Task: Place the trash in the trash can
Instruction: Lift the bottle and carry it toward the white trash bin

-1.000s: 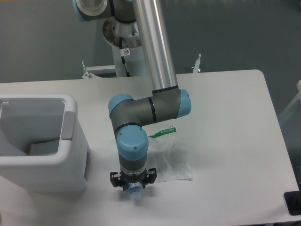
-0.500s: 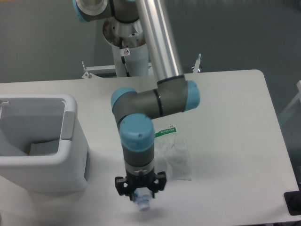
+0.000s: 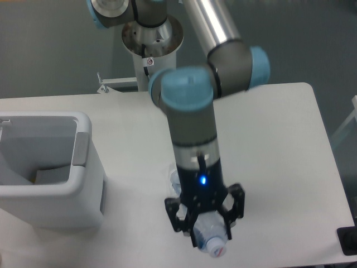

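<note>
Black gripper (image 3: 207, 226) is clamped on the clear bottle (image 3: 212, 237), cap end poking out toward the camera, held up off the white table (image 3: 279, 167). Trash can (image 3: 50, 167) sits well off at the table's left edge, bottle nowhere near it.

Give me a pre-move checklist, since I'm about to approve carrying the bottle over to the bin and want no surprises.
1. Bottle in the gripper: ok, its capped end pokes out below the fingers.
2. Bottle lifted off the table: ok, it is held well above the table.
3. Trash can opening free: ok, the top is open and nothing covers it; something pale lies inside.
4. Path left toward the trash can: ok, no objects on the table between them.
5. Plastic bag's whereabouts: cannot tell, the arm hides that area; only a clear bit shows beside the wrist.
</note>
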Motion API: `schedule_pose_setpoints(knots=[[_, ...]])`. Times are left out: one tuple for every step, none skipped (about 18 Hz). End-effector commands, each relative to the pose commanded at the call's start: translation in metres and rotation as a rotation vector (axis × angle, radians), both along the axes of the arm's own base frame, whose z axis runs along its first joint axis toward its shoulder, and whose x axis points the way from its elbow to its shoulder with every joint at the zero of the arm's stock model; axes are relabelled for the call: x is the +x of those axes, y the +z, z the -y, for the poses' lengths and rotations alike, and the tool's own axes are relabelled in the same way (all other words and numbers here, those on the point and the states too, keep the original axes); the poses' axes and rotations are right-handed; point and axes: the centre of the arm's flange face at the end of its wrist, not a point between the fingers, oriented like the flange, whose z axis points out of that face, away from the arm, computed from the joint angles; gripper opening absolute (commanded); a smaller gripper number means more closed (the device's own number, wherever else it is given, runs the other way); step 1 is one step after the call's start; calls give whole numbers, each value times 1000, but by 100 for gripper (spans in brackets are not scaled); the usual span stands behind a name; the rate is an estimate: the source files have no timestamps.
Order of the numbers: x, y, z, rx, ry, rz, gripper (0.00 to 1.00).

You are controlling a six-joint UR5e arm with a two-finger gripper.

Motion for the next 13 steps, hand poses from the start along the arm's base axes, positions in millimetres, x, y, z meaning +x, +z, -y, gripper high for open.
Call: schedule_pose_setpoints(knots=[[7,13,4,14,-2,-12,68],[18,23,5,29,-8,-16,68],[29,33,4,42,-15,-23,68],[36,43,7,54,-21,-33,68],[46,49,7,60,-32,-38,68],[56,58,7,70,-42,-45,68],[65,63,6,75,-53,-51,68],[75,70,4,85,-68,-58,68],[85,74,0,93,-81,-60,68],[100,75,-6,97,-101,-57,68],[117,76,-14,102,-123,-50,68],[133,76,-21,107,-145,-46,68],[145,80,-25,114,-160,-45,68]])
